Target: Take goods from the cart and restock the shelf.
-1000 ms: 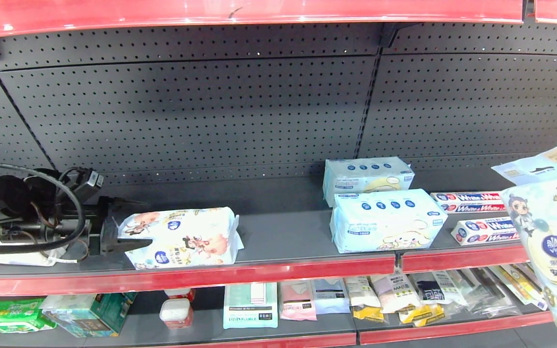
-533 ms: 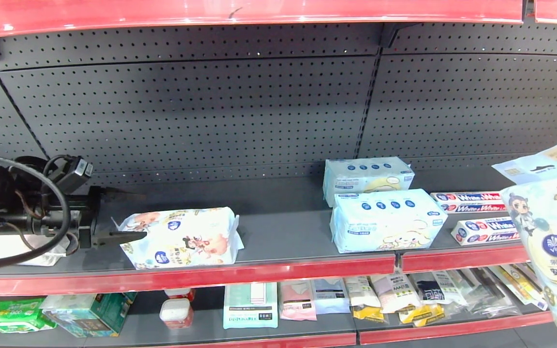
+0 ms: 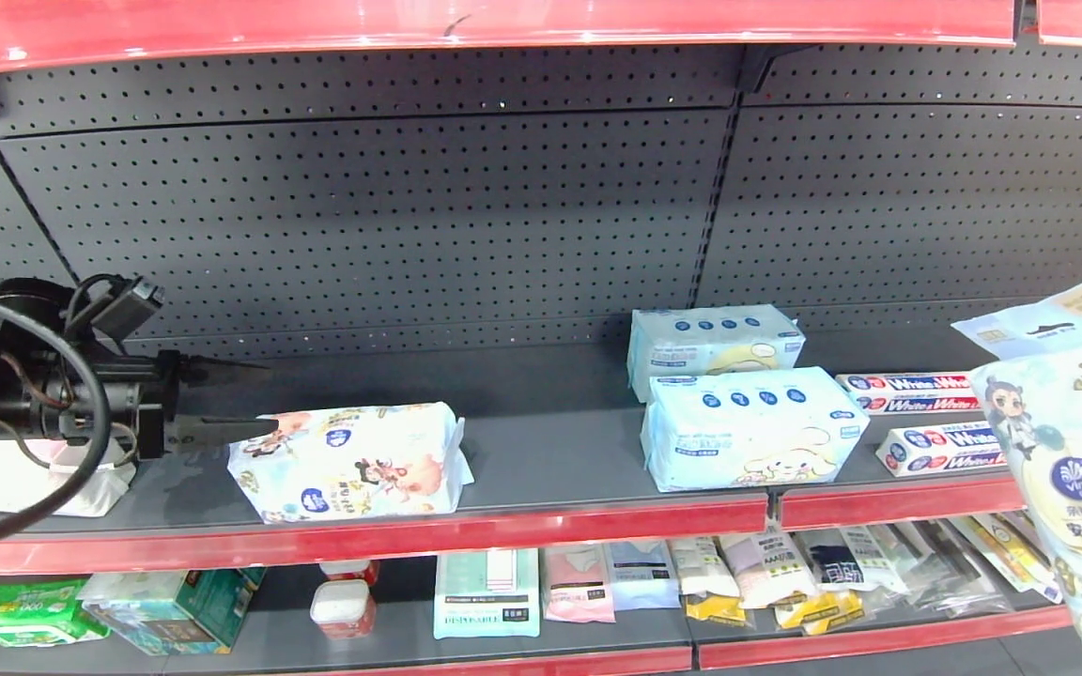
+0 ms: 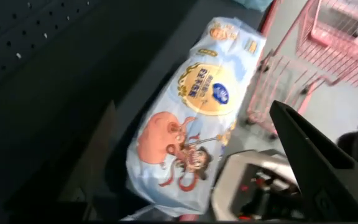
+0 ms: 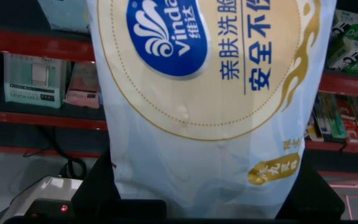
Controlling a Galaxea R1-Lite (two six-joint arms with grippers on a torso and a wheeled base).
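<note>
Cartoon-print tissue pack (image 3: 348, 460) lies flat on the middle shelf (image 3: 372, 537), left section, its front edge right at the red lip. Nothing grips it.

Left gripper (image 3: 269, 396) hangs just left of the pack w/ jaws spread wide. Near finger's tip overlaps the pack's top-left corner in head view; can't tell if it touches. Far finger is up over bare shelf toward the pegboard back (image 3: 409, 216). In left wrist view the pack sits ahead of the two fingers, w/ a pink cart (image 4: 328, 50) beyond it.

Right gripper (image 5: 207, 193) is clamped on a big white-and-gold tissue bag (image 3: 1076, 469), held upright at the far right, in front of the shelf, not on it. Bag hides the shelf's right end and part of the lower row. Its own pale flap shows at the top.

On the same shelf:
- White bundle (image 3: 24, 474) behind the left arm, far left.
- Two pale-blue tissue packs, one at the front (image 3: 748, 427), one behind it (image 3: 710, 343), well apart from the cartoon pack w/ bare shelf btwn.
- Two toothpaste boxes (image 3: 907, 392), (image 3: 940, 449), just right of those.

Lower shelf (image 3: 785, 648) holds green wipes (image 3: 29, 612), a small white-capped red jar (image 3: 344, 608) and a row of flat packets (image 3: 597, 582).
</note>
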